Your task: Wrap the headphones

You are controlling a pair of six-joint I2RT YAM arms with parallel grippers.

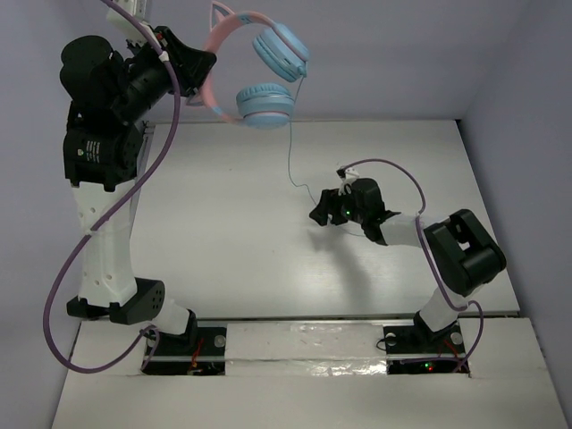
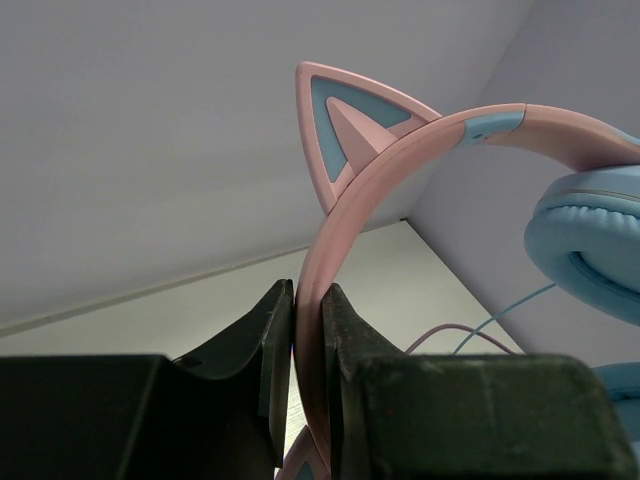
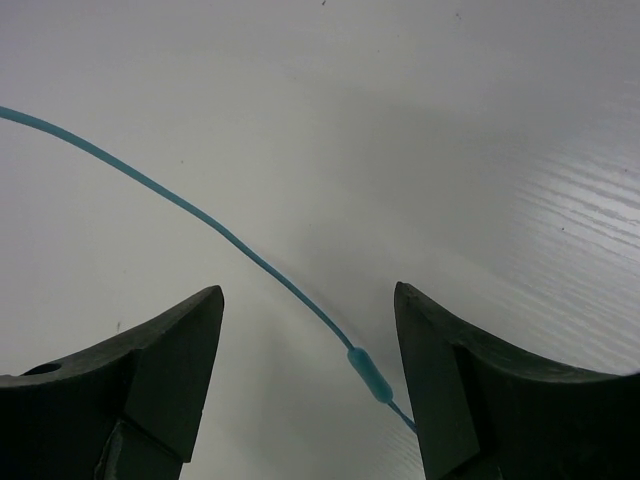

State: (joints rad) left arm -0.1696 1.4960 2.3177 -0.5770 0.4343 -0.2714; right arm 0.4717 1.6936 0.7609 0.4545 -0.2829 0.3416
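The headphones (image 1: 259,67) hang in the air at the top of the top view: pink cat-ear headband, two light-blue ear cups. My left gripper (image 1: 204,64) is shut on the pink headband (image 2: 345,215), which runs up between its fingers in the left wrist view. The thin light-blue cable (image 1: 290,143) drops from the cups to the table. My right gripper (image 1: 319,214) is low over the table, open, with the cable (image 3: 200,212) and its small bead (image 3: 370,373) lying between the jaws, untouched.
Thick purple robot cables loop beside each arm, on the left (image 1: 134,192) and on the right (image 1: 407,183). The white table (image 1: 232,232) ends at the back wall and at a side wall on the right.
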